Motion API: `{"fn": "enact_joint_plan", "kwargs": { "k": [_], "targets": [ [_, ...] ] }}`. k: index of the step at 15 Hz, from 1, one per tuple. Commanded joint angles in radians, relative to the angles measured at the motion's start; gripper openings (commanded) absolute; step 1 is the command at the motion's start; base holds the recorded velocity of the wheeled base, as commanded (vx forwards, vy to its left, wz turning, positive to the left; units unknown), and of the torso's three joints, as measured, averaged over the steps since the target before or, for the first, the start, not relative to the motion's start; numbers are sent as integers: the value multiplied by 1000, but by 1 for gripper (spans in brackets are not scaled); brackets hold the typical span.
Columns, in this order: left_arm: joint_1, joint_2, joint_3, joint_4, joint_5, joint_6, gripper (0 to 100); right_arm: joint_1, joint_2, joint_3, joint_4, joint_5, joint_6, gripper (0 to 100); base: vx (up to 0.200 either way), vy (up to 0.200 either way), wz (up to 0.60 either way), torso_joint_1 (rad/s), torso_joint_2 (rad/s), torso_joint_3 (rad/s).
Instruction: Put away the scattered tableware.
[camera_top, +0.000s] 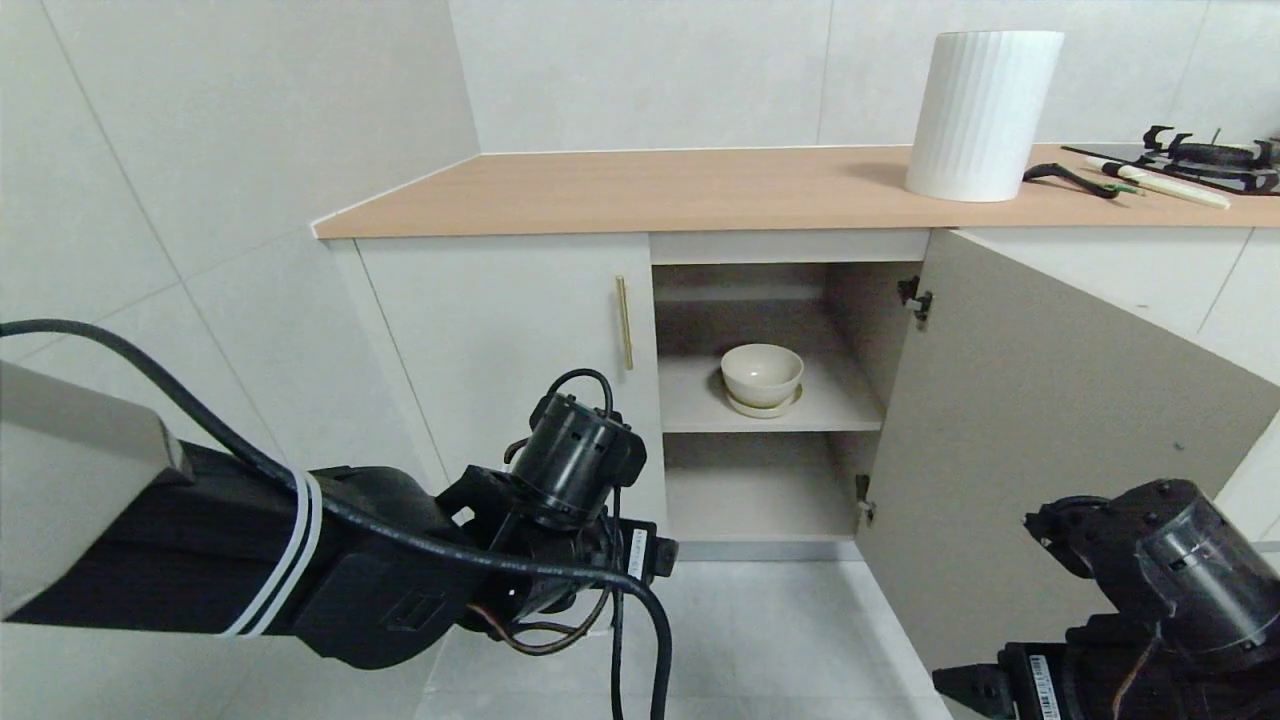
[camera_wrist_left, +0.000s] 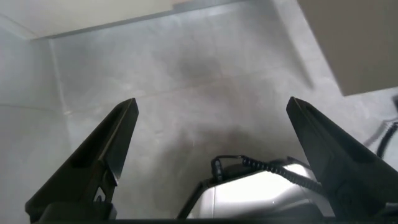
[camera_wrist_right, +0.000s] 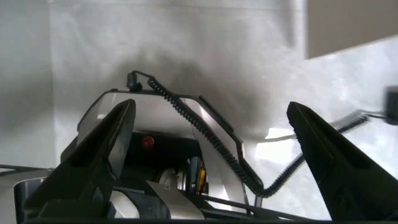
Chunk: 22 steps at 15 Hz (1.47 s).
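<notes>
Head view, left to right: my left arm (camera_top: 380, 570) sits low at 7 o'clock, before the shut half of the cupboard (camera_top: 500, 350). Its wrist camera shows the left claw (camera_wrist_left: 211, 106) spread wide, holding nothing, aimed at the floor (camera_wrist_left: 205, 56). At centre the bowl (camera_top: 762, 373) stands upright on a plate (camera_top: 745, 405) on the upper shelf (camera_top: 690, 400), already put away, I'd say, beside the open door (camera_top: 1020, 420). Up on the bench (camera_top: 650, 190), past a white canister (camera_top: 985, 112), lie a black utensil (camera_top: 1070, 178) and a pale utensil (camera_top: 1160, 183), the latter's long axis running 10 to 4. My right arm (camera_top: 1170, 580) rests at 5 o'clock, the right claw (camera_wrist_right: 211, 107) likewise spread and empty. Those utensils sit near 12 o'clock from the right arm, so I judge it the nearer one for them.
</notes>
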Motion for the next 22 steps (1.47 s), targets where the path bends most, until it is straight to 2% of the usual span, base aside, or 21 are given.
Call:
{"fn": "enact_joint_plan", "kwargs": {
  "k": [1,5,7,9,10,12,14,20,22],
  "targets": [
    [-1,-2,0,-2,0,-1,100,-6,-17,0,7,-5,-1,100,0,-200,0,2,2,2],
    [-1,4,0,-2,0,-2,100,-87,-26,-73,208,-16,-17,100,0,-200,0,2,1,0],
    [-1,1,2,-2,0,-2,100,-116,-63,-133,335,-16,-24,100,0,0,0,0,0,0],
    [-1,-2,2,-2,0,-2,100,-213,-98,-217,529,-22,-95,100,0,0,0,0,0,0],
    [1,-2,2,-3,0,-2,100,-285,-104,-241,544,-22,-127,100,0,0,0,0,0,0],
    [1,-2,2,-3,0,-2,100,-405,-89,-260,527,-52,-164,100,0,0,0,0,0,0],
    [1,-3,2,-3,0,-2,100,-486,-63,-260,486,-102,-195,100,0,0,0,0,0,0],
    [1,-3,2,-3,0,-2,100,-710,-35,-265,308,-97,-307,100,0,0,0,0,0,0],
    [1,-5,0,-5,0,-2,100,-756,23,-262,213,-95,-305,100,0,0,0,0,0,0]
  ]
}}
